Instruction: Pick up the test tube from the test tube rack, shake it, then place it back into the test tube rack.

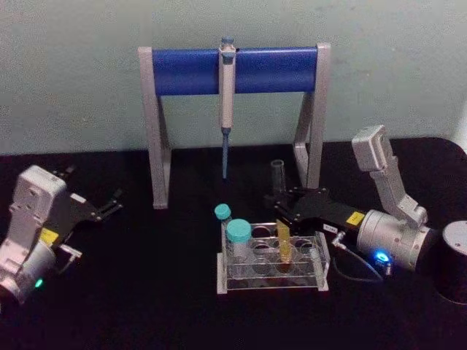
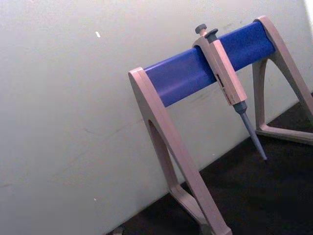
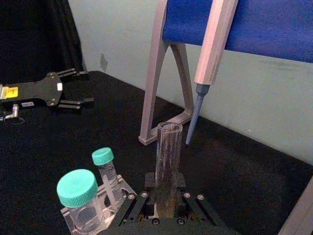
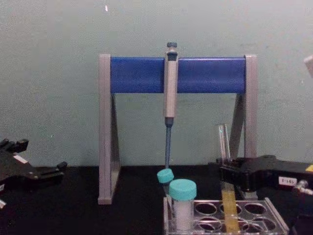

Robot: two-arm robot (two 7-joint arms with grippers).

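Two grippers show in the head view. The right gripper (image 1: 282, 206) is clenched around the test tube (image 1: 277, 175), which stands close to upright with its long axis vertical and its open mouth up. The tube's clear top rises above the fingers. Its yellow-filled lower part drops below them into a hole of the test tube rack (image 1: 271, 283), on the rack's right side. Two teal-capped vials (image 1: 238, 233) stand at the rack's left end. The left gripper (image 1: 109, 204) rests well apart on the left of the black table (image 1: 146, 306), its fingers spread and holding nothing. Behind, a pipette (image 1: 227, 102) hangs tip down from the pipette stand (image 1: 182, 71).

The left wrist view looks at the stand (image 2: 166, 142) and the pipette (image 2: 226, 73) against the wall.

The right wrist view looks up the tube's (image 3: 168, 152) length: its clear wall and round rim rise straight from between the right gripper's (image 3: 167, 208) fingers (image 3: 148, 188). The liquid is hidden here. The vials (image 3: 78, 193) stand just beside, and the left gripper (image 3: 80, 88) lies far off, fingers parted.

The chest view gives the side profile. The tube (image 4: 224, 142) leans very slightly, and the right gripper (image 4: 226, 176) grasps it around mid-height. The yellow column continues below the gripper into the rack (image 4: 276, 218), and the left gripper (image 4: 54, 170) sits low at the left.
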